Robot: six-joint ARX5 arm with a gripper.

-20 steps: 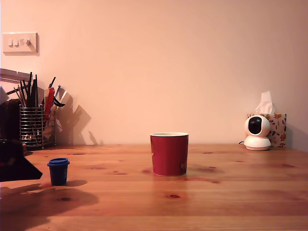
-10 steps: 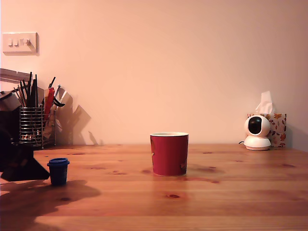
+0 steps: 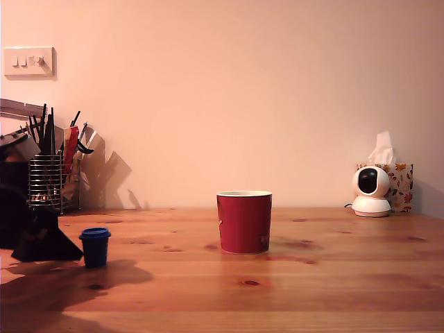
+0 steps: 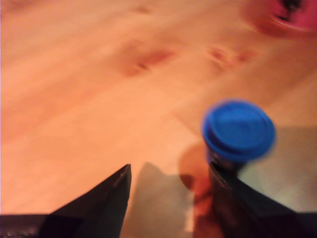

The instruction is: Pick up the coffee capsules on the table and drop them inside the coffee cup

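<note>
The dark blue coffee capsule stands upright on the pine table, toward the exterior view's left. My gripper reaches in low from that left edge, its dark tip right beside the capsule. In the blurred wrist view the fingers are partly spread, so the gripper is half open. The capsule sits at the tip of one finger, outside the gap between the two. The red coffee cup with a cream rim stands mid-table, well apart from the capsule. It shows as a red blur in the wrist view.
A wire-mesh utensil holder stands against the wall behind the gripper. A small white camera and a tissue box sit at the back right. Bare wood lies between the capsule and the cup.
The gripper has advanced to the right in the exterior view. The capsule has shifted a little to the right with it, still upright. The cup has not moved.
</note>
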